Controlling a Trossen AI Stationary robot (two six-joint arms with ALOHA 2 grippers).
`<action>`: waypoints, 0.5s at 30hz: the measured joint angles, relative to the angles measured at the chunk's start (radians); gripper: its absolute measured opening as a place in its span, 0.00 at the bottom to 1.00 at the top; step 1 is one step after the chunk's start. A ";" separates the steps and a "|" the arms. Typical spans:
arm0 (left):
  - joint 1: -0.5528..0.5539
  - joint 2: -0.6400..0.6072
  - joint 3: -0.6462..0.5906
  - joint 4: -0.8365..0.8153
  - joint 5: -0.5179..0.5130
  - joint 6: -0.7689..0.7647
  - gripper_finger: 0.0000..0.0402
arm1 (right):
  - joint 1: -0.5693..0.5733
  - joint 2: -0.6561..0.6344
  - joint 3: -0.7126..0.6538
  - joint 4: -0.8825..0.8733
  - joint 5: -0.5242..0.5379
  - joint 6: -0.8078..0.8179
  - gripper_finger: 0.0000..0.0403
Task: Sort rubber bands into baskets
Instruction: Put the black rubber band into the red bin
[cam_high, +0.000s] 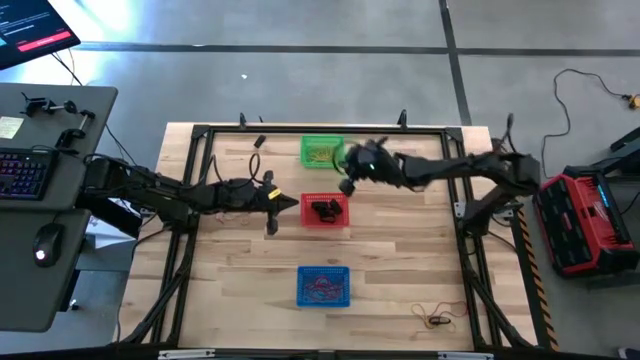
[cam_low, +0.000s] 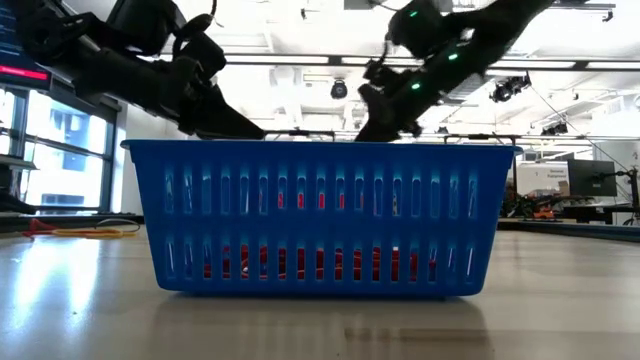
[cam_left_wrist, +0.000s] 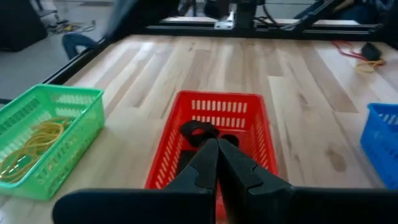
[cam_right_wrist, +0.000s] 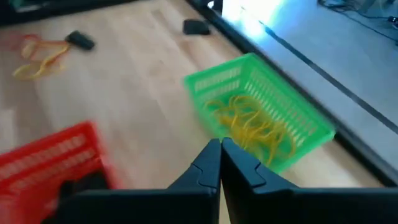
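Yellow rubber bands (cam_right_wrist: 249, 129) fill the green basket (cam_right_wrist: 298, 118); right claw (cam_right_wrist: 220, 149) closed above.

Dark arms, green lights, black cables

Three baskets (cam_high: 323, 210), two robot arms (cam_high: 180, 195)

Overhead, table-level and two wrist views, all sharing the red basket (cam_high: 326, 210).
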 joint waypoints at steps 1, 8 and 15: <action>0.002 0.000 0.000 0.000 0.018 0.007 0.00 | 0.026 -0.026 -0.028 0.000 0.010 0.016 0.00; -0.002 0.000 0.000 -0.009 0.090 0.034 0.00 | 0.291 -0.167 -0.154 -0.114 0.019 0.228 0.00; -0.002 0.000 0.000 -0.022 0.090 0.058 0.00 | 0.614 -0.198 -0.145 -0.285 0.011 0.535 0.00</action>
